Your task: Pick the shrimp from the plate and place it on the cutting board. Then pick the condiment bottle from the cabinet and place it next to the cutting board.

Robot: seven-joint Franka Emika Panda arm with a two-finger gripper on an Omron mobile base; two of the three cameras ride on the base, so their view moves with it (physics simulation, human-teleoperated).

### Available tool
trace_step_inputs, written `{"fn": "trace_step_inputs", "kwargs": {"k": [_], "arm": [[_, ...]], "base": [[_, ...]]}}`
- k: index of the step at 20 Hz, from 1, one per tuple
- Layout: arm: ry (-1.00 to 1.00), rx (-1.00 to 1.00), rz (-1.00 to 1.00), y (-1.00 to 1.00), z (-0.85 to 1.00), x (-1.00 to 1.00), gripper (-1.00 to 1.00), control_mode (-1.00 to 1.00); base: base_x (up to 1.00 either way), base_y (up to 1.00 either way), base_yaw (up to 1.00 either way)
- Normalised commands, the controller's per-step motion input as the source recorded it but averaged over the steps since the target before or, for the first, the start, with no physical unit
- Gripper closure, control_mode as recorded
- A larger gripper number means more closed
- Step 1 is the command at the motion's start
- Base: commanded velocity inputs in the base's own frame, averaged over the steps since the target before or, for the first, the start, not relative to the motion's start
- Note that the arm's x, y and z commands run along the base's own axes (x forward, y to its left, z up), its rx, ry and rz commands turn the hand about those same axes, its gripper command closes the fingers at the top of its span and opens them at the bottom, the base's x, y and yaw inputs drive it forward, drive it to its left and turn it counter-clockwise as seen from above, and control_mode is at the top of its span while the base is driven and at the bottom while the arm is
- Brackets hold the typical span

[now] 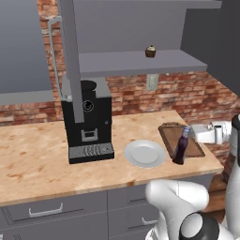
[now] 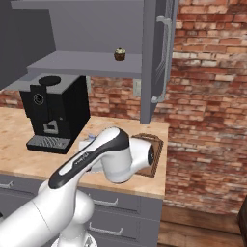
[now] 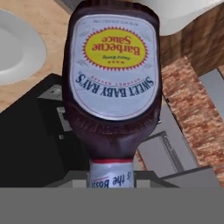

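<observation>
The condiment bottle [image 1: 179,150], dark with a blue cap, is held upright right of the plate [image 1: 145,153], in front of the left part of the cutting board [image 1: 192,143]. My gripper [image 1: 190,133] reaches in from the right and is shut on its neck. I cannot tell whether its base touches the counter. In the hand view the bottle [image 3: 113,83] shows its yellow-white label, with the neck between my gripper [image 3: 111,178] fingers and the plate [image 3: 17,48] at upper left. The board [image 2: 157,144] peeks out behind my arm. The cabinet shelf [image 1: 140,63] is above. The shrimp is hidden.
A black coffee machine [image 1: 88,123] stands on the wooden counter left of the plate. A small brown cupcake [image 1: 150,51] sits on the cabinet shelf. An open cabinet door [image 2: 157,58] hangs above the board. The counter ends just right of the board, by a brick wall.
</observation>
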Motion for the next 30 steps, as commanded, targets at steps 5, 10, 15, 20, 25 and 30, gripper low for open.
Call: {"fn": "trace_step_inputs", "kwargs": {"k": [5,10,15,20,25,30], "arm": [[0.0,-0.04,0.0,-0.3,0.0,-0.05,1.0,-1.0],[-0.05,-0.07,0.0,-0.29,-0.07,0.0,1.0,-1.0],[-0.07,-0.07,0.0,-0.26,-0.12,0.0,1.0,-1.0],[-0.07,-0.03,0.0,-0.26,-0.15,0.0,1.0,-1.0],[-0.06,0.0,0.0,-0.16,-0.04,0.0,1.0,-1.0],[-0.08,0.0,0.0,-0.06,-0.05,0.0,1.0,-1.0]], "base": [[0.0,0.0,0.0],[0.0,0.0,0.0],[0.0,0.0,0.0],[0.0,0.0,0.0],[0.0,0.0,0.0],[0.0,0.0,0.0]]}}
